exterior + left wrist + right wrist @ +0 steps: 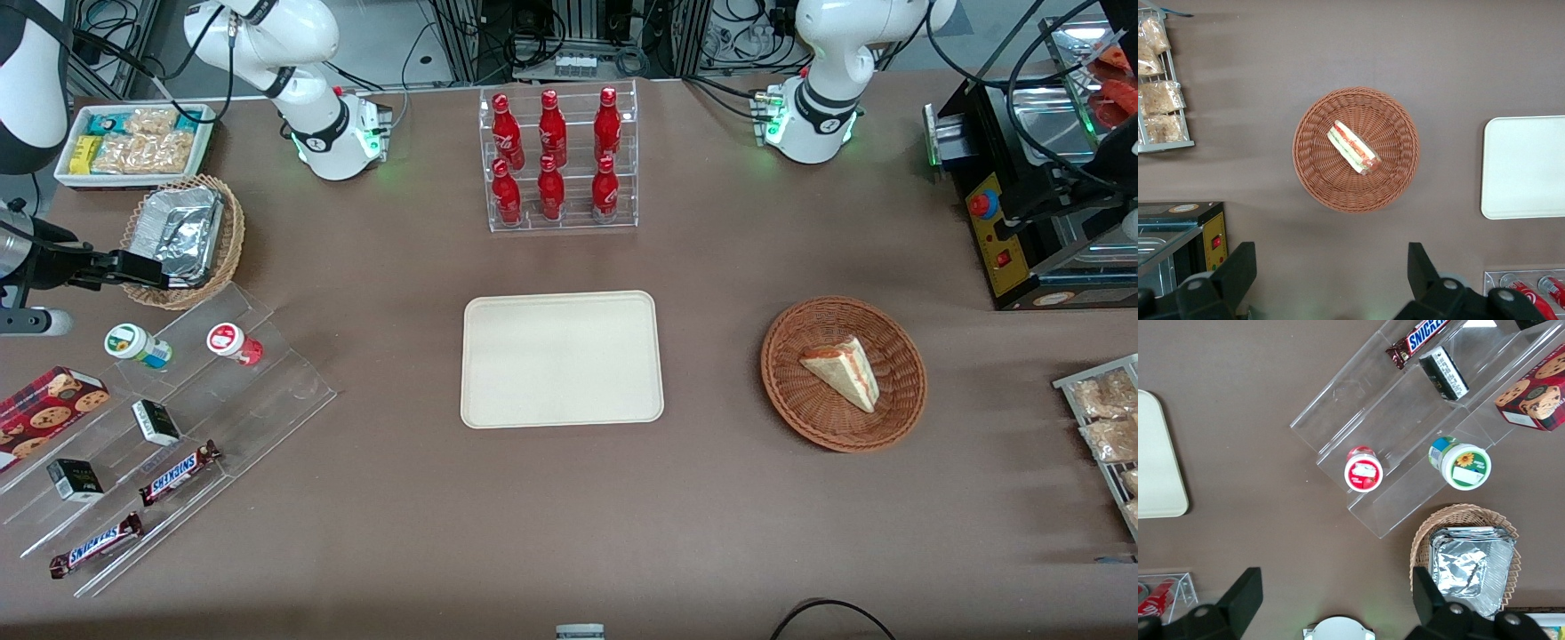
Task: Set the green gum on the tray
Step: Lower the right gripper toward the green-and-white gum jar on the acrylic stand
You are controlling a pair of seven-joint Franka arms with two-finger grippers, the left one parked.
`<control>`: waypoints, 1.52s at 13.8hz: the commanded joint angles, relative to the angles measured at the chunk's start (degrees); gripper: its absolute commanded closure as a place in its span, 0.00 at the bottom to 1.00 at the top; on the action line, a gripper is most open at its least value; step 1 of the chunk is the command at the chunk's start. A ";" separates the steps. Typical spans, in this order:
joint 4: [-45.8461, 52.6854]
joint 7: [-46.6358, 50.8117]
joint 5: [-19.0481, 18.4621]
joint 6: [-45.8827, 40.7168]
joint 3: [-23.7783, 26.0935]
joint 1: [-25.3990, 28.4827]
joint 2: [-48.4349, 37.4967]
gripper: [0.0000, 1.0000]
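The claw (pixel 1335 603) is spread wide and empty, hanging high above the green gum (pixel 1461 463).

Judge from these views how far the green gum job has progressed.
Nothing is done yet: the green gum stands on the clear stepped display beside the red gum bottle, and the tray is bare. The open pincer hovers over the table near the basket of foil trays, holding nothing. Grasping, carrying and placing remain.

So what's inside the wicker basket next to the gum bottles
The wicker basket holds stacked foil containers, tops folded shut, so their contents are hidden, as is the basket's floor. The claw hangs open above the table near it, not yet at the green gum.
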 commanded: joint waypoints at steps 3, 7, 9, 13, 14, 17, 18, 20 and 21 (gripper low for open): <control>0.60 0.72 -1.01 -0.23 -0.03 0.23 0.22 0.00; -2.64 -4.18 -1.10 3.88 -0.30 -0.47 0.57 0.00; -5.01 -10.15 -1.10 7.48 -0.91 -1.17 0.48 0.00; -9.59 -26.75 -1.10 15.48 -1.00 -5.21 0.66 0.00; -10.29 -30.27 -1.10 17.07 -1.00 -6.09 0.92 0.00; -10.48 -38.81 -1.10 20.06 -1.09 -7.85 2.32 0.00; -10.48 -41.88 -1.10 20.85 -1.09 -8.12 2.85 0.00; -10.56 -47.95 -1.10 22.70 -1.00 -10.05 4.34 0.00; -10.56 -49.80 -1.10 23.75 -1.00 -10.49 5.13 0.00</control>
